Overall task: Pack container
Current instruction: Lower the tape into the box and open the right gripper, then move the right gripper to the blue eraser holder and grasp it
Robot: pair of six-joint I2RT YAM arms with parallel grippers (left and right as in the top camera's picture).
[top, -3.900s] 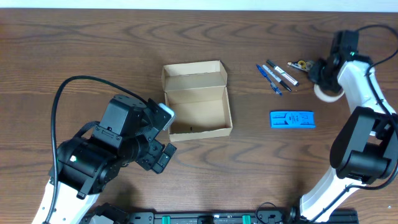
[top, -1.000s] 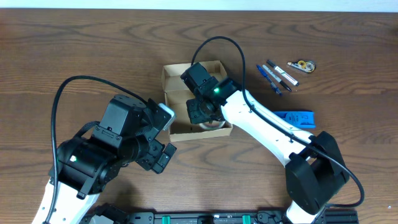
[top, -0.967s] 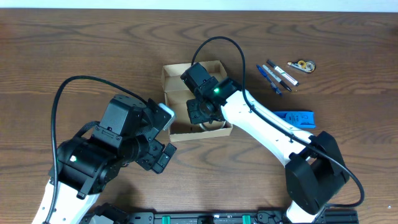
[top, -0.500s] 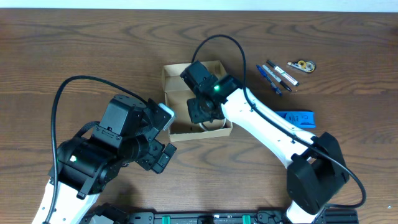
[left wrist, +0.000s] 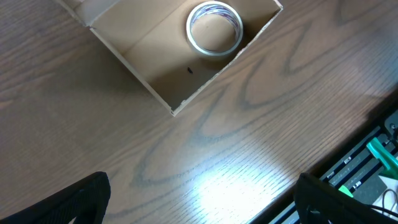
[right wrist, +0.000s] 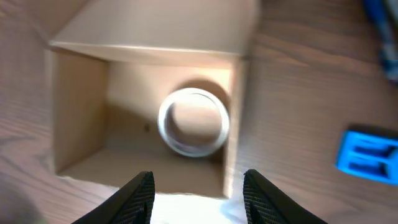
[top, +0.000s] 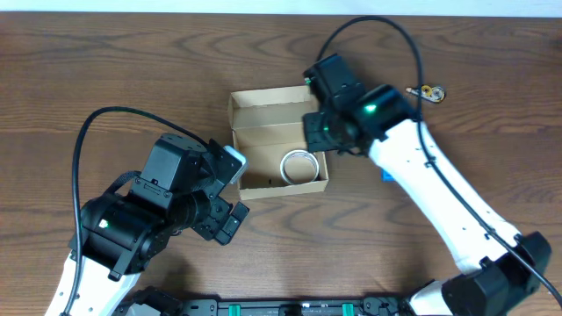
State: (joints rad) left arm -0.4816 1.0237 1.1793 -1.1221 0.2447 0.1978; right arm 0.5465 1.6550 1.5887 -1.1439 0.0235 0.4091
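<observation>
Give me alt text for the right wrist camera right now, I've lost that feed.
A white tape roll lies flat inside the open cardboard box, seen from above. The right gripper hangs over the box's near edge, fingers spread and empty. A blue item lies on the wooden table to the right.

Looking straight down from overhead across the whole table [top: 105,70]. Facing down aslant from left wrist, closer from right wrist. Sharing cardboard box [top: 263,149] and tape roll [top: 299,166] throughout.
</observation>
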